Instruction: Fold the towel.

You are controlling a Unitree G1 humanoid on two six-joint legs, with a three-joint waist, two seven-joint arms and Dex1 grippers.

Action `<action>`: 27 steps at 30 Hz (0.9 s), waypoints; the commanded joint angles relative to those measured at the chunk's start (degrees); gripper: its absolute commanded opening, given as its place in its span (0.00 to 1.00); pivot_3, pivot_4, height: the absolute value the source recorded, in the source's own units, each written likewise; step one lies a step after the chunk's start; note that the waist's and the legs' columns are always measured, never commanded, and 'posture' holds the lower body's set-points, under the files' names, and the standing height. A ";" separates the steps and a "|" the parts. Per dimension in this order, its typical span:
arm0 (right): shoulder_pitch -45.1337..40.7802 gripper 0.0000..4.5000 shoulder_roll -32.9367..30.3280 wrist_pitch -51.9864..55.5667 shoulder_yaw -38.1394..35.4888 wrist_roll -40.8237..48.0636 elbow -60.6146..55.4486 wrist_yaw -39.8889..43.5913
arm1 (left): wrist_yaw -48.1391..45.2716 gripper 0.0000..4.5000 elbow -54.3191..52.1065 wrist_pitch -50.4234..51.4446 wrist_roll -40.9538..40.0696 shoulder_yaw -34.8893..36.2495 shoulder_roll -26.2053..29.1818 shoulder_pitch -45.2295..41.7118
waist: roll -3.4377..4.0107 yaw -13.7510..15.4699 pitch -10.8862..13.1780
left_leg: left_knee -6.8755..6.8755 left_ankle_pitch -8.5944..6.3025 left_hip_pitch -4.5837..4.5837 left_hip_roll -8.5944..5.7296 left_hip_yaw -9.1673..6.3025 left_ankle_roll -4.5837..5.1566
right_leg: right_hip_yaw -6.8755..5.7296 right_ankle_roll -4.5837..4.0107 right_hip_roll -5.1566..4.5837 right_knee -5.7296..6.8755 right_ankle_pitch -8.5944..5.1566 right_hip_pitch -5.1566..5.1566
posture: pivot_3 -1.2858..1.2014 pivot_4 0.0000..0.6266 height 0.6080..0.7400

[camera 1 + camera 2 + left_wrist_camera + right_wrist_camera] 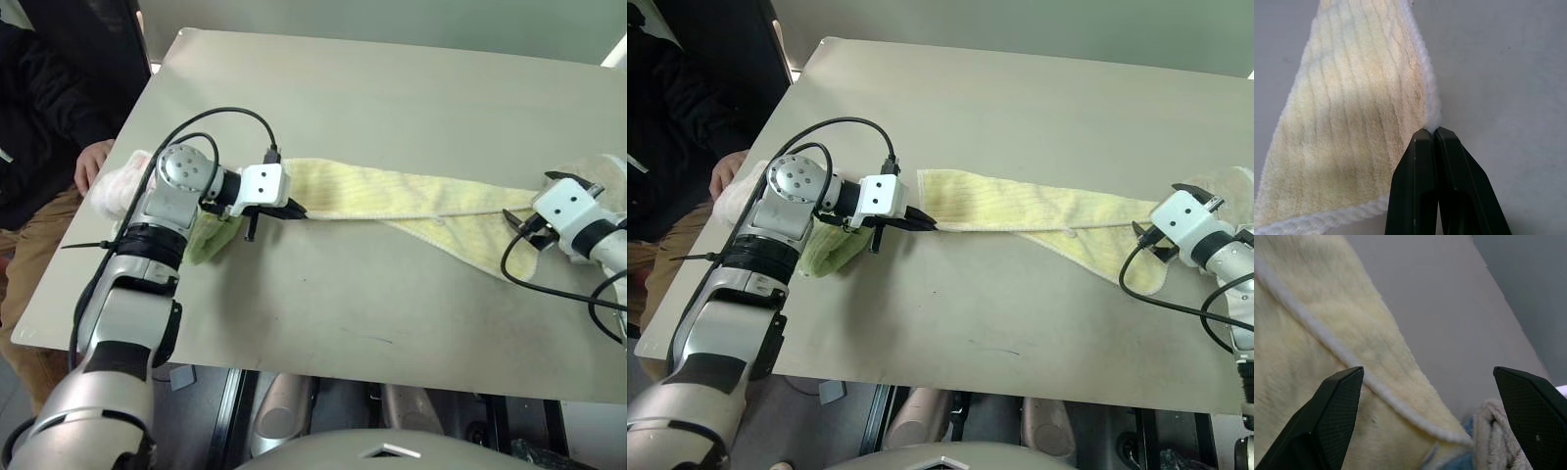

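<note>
Closest to the head camera, the table's near edge (323,377) is running across the bottom, and going left to right from there: a person's hand (92,162) is resting at the far left edge beside a pink fluffy cloth (116,186), and a green cloth (831,250) is lying bunched just under the left arm's wrist. Next, the left gripper (293,211) is pinching the towel (411,201) at its left corner, fingers closed tight on the hem. Head views are only giving you a dark tip meeting yellow fabric there, but the left wrist view is showing it properly: both black fingers (1422,196) pressed together with the cream hem caught right at their tips and the ribbed yellow cloth spreading away from them. That towel is stretching across the middle of the table as a long strip, sagging toward its right end. Over there the right gripper (1427,377) is hanging with its jaws spread wide, gripping nothing, towel hem passing underneath. Its wrist view is also catching a cream and blue cloth (1493,440) bunched beside the towel's end, which the head views are barely showing.
</note>
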 commanded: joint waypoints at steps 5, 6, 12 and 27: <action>-6.54 1.00 -5.19 -12.96 4.47 -9.41 13.55 -1.52 | 1.28 0.01 -7.20 3.16 -1.78 1.76 1.81 3.01 | 0.01 -0.13 0.01 | -0.01 -0.18 0.00 0.02 0.00 0.27 | -0.01 -0.01 0.00 0.03 0.01 -0.02 | 0.52 0.24 0.99; -7.97 1.00 -5.80 -14.45 5.55 -11.15 16.04 -2.34 | 1.41 0.01 -7.81 3.51 -1.91 1.68 1.92 3.38 | 0.02 -0.17 0.01 | 0.00 -0.23 0.02 0.02 0.00 0.30 | -0.01 -0.07 -0.01 0.03 0.05 -0.03 | 0.52 0.24 0.99; -14.96 1.00 -6.39 -20.43 10.59 -18.64 26.71 -6.62 | 2.05 0.01 -9.58 4.90 -2.28 1.37 2.00 4.02 | 0.03 -0.29 0.01 | 0.03 -0.26 0.06 0.06 0.00 0.36 | -0.05 -0.24 -0.01 0.04 0.26 -0.04 | 0.52 0.24 0.99; -17.61 0.08 -6.21 -24.20 12.36 -20.99 28.48 -7.19 | 2.61 0.00 -10.73 6.00 -2.74 1.72 2.59 4.73 | 0.06 -0.33 0.02 | 0.02 -0.31 0.05 0.06 0.00 0.21 | -0.09 -0.32 -0.03 0.03 0.34 -0.05 | 0.52 0.24 0.99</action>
